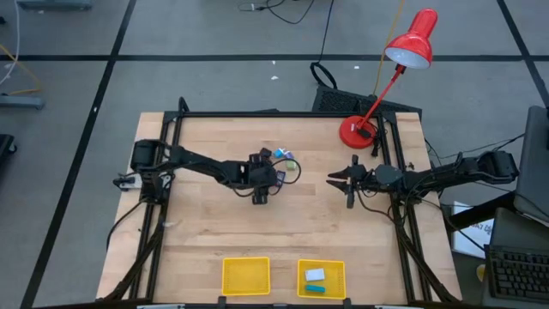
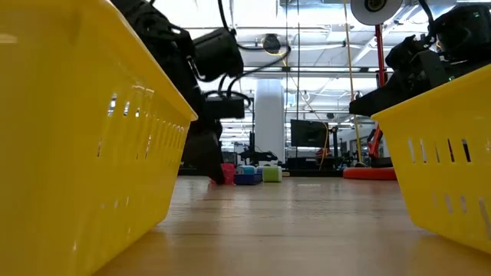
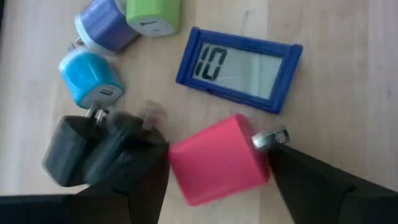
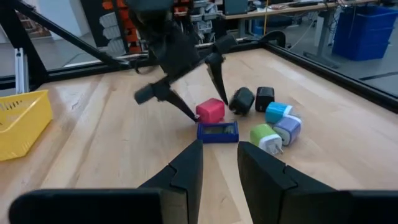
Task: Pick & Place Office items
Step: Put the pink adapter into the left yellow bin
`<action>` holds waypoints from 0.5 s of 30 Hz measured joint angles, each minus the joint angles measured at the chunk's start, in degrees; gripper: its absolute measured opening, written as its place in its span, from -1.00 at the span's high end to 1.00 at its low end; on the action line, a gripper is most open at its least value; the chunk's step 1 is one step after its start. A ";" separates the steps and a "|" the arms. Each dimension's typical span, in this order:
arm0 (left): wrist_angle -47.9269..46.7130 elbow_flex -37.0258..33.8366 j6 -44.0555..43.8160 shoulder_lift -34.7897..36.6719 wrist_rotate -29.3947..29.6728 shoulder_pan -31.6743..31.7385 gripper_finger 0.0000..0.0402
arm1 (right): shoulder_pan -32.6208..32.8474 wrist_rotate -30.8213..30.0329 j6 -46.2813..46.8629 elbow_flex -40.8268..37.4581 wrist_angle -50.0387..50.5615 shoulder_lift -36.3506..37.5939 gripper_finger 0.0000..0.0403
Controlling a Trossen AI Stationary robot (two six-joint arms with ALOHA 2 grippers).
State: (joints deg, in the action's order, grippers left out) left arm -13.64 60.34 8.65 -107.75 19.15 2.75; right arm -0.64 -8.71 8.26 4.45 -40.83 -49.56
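Pink-red charger cube [image 3: 217, 158], frame centre between the left end effector's [image 3: 211, 186] released fingers, looks light, rigid and smooth: grip its flat sides, avoiding the prongs.

You see the items [image 1: 283, 158] clustered mid-table [image 1: 206, 232], the left hand [image 3: 214, 171] straddling one cube [image 3: 217, 160], two trays [image 1: 245, 275] at the near edge.

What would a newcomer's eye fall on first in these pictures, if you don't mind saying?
Probably the left gripper, lowered near the table's middle with its open fingers straddling a pink-red cube charger. Around it lies a bright cluster: a blue-framed display, a light blue charger, a lilac one, a green one and a black one. The red desk lamp at the far right corner also stands out.
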 joint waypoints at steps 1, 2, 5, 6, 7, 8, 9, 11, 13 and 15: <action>-0.27 0.08 0.01 -0.23 -0.02 0.23 -0.32 | 0.00 0.00 0.04 0.00 0.16 -0.02 0.56; -0.27 0.09 -0.40 -0.43 -0.34 0.43 -0.30 | 0.00 0.00 0.06 0.00 0.35 0.00 0.56; -0.25 0.10 -1.96 -0.41 -2.66 0.89 -0.24 | 0.00 0.00 0.06 0.00 0.81 -0.02 0.56; -0.13 0.07 -2.68 -0.30 -2.98 0.96 -0.22 | 0.00 0.00 0.06 0.00 0.80 -0.02 0.56; -0.04 0.02 -3.57 -0.14 -3.09 1.01 -0.20 | 0.00 0.00 0.06 0.00 0.82 -0.02 0.56; 0.18 -0.01 -4.51 -0.10 -3.25 1.02 -0.19 | 0.00 0.00 0.06 -0.02 0.81 -0.01 0.56; 0.39 -0.01 -5.31 -0.10 -3.46 1.03 -0.17 | 0.00 -0.01 0.06 0.00 0.80 0.00 0.56; 0.41 -0.03 -7.21 -0.11 -3.58 1.04 -0.16 | 0.00 0.00 0.06 -0.02 0.82 -0.02 0.56; 0.41 -0.05 -9.33 -0.15 -3.70 1.03 -0.17 | 0.00 0.00 0.06 -0.02 0.85 -0.01 0.56; 0.32 -0.07 -10.98 -0.15 -3.73 1.02 -0.17 | 0.00 0.00 0.06 -0.02 0.84 0.00 0.56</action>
State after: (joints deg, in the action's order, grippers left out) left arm -13.32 60.27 -2.33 -107.90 15.42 3.77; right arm -0.64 -8.71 8.32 4.43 -39.99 -49.56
